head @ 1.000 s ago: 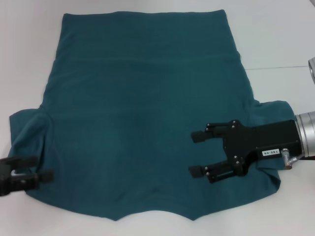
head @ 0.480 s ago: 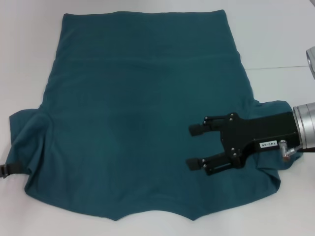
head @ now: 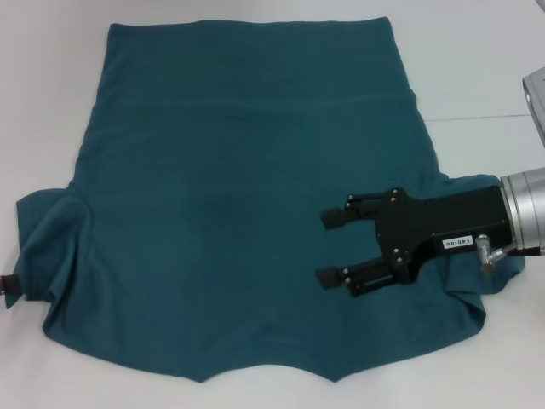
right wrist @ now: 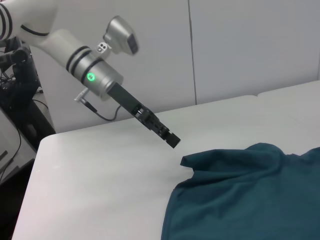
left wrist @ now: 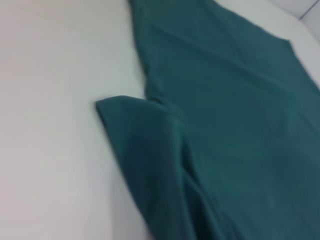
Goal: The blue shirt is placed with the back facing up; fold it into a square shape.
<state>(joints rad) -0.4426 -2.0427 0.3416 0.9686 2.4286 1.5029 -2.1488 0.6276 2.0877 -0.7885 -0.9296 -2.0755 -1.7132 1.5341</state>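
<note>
The blue shirt lies flat on the white table, plain side up, hem at the far end and neckline at the near edge. Its left sleeve is bunched and slightly raised; it also shows in the left wrist view. My right gripper hovers open over the shirt's right side beside the right sleeve, nothing between its fingers. My left gripper barely shows at the head view's left edge, off the sleeve. In the right wrist view it hangs above bare table, apart from the sleeve.
A seam line crosses the table at the right. Bare table lies on both sides of the shirt. A pale wall stands behind the table's far left side, with dark cabling past its corner.
My left gripper has pulled back leftward, almost out of the head view. My right gripper has drifted a little left and farther over the shirt, still open. The shirt has not moved.
</note>
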